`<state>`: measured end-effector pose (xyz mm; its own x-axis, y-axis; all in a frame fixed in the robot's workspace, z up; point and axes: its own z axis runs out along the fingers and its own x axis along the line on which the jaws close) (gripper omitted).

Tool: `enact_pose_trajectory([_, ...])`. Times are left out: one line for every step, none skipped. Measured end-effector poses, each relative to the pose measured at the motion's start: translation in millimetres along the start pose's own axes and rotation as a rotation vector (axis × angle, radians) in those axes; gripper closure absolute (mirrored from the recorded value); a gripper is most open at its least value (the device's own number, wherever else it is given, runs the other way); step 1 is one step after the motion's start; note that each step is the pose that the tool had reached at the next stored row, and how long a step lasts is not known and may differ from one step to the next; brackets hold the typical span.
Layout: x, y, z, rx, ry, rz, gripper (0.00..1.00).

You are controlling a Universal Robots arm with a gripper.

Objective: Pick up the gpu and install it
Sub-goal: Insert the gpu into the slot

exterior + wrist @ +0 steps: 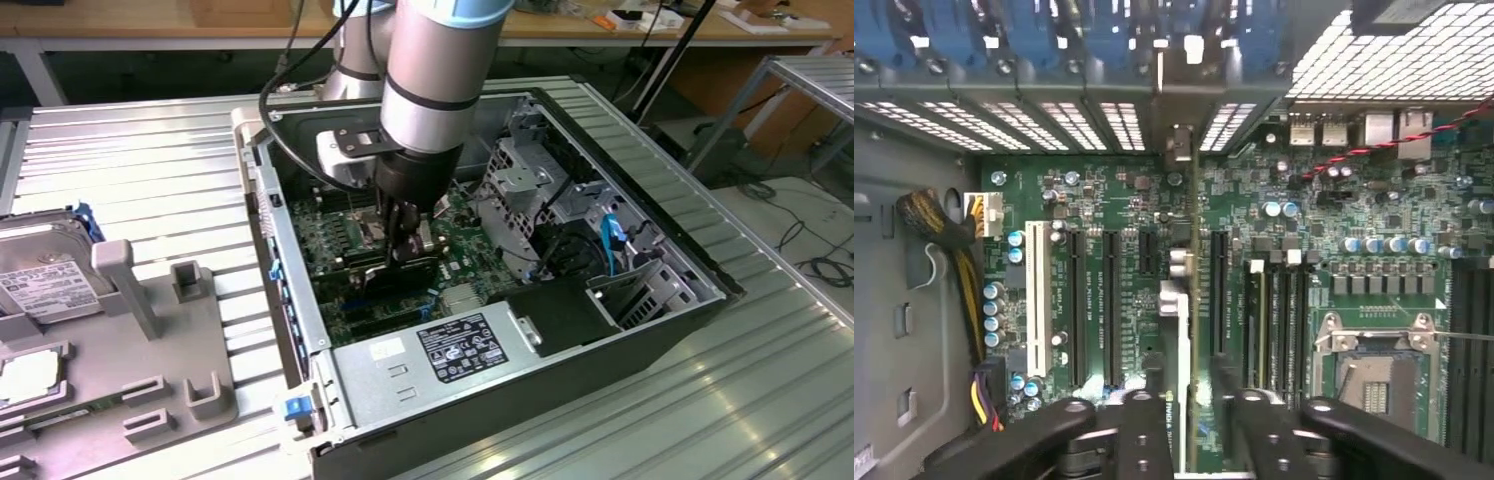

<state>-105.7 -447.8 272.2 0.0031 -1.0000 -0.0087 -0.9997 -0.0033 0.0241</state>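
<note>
End effector (1189, 420) straddles the gpu (1192, 300) edge-on with its fingers (1142, 430) apart, card upright above the motherboard (1114, 200) and lined up along the expansion slots (1106, 290). Risk, as a judgement: if the card's edge sits off the slot or tilts, downward pressure could bend the board or jam the bracket against the rear slot openings (1124, 125). Beyond, the arm (427, 90) descends almost vertically into the open computer case (694, 270) on the ribbed surface (147, 170).
</note>
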Motion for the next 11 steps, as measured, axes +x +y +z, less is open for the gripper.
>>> enact_pose_trajectory([-0.1,0.0,-0.1,0.0000,-0.0001,0.000,0.80])
enact_pose_trajectory([-0.2,0.0,-0.2,0.0000,0.0000,0.000,0.80])
enact_pose_trajectory([-0.2,0.1,-0.3,0.0000,0.0001,0.000,0.86])
enact_pose_trajectory([-0.3,0.1,-0.3,0.0000,0.0001,0.000,0.89])
enact_pose_trajectory([-0.3,0.1,-0.3,0.0000,0.0000,0.000,0.89])
enact_pose_trajectory([-0.3,0.1,-0.3,0.0000,0.0000,0.000,0.89])
enact_pose_trajectory([-0.3,0.1,-0.3,0.0000,0.0000,0.000,0.89])
enact_pose_trajectory([-0.3,0.1,-0.3,0.0000,0.0000,0.000,0.89])
enact_pose_trajectory([-0.3,0.1,-0.3,0.0000,0.0000,0.000,0.89])
enact_pose_trajectory([-0.3,0.1,-0.3,0.0000,0.0000,0.000,0.89])
enact_pose_trajectory([-0.4,0.2,-6.7,-0.0005,0.0000,0.000,0.89])
